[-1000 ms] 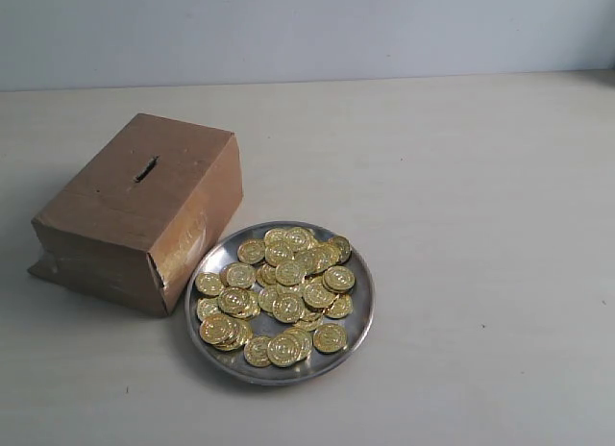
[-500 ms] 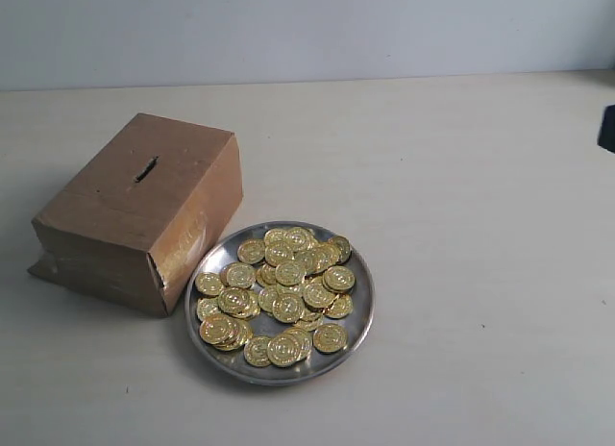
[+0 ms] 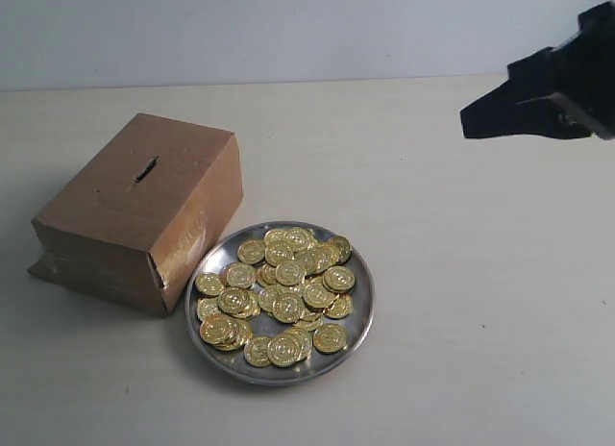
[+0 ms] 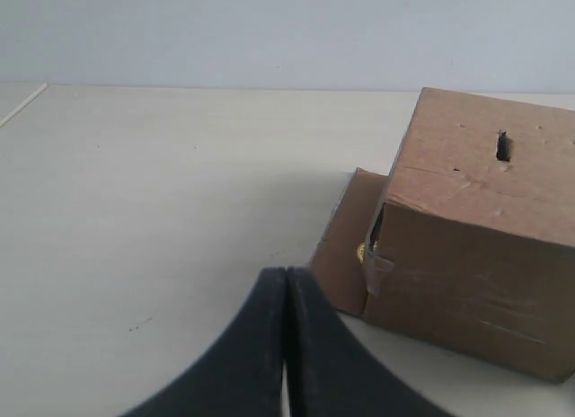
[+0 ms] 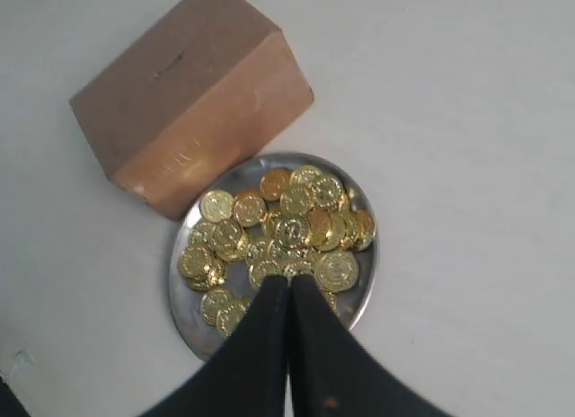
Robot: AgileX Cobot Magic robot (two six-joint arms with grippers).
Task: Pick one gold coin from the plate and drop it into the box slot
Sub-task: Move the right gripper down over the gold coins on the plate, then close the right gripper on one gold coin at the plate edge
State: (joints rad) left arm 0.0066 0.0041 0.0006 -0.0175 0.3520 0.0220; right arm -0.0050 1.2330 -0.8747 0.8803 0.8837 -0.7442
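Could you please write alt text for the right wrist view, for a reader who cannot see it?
The right arm's closed black pincer points toward a silver plate heaped with gold coins. A brown cardboard box with a thin slot sits beside the plate on a pale table.

The brown rectangular cardboard box (image 3: 135, 210) is plain matte tan, with a paler glossy streak along its near edge and a dark slot (image 3: 146, 168). The round shiny silver metal plate (image 3: 364, 316) carries bright gold embossed coins (image 3: 279, 292). The counter (image 3: 480, 302) is pale cream and the wall (image 3: 288, 28) grey-blue. The right gripper (image 3: 468, 121), at upper right, is black.
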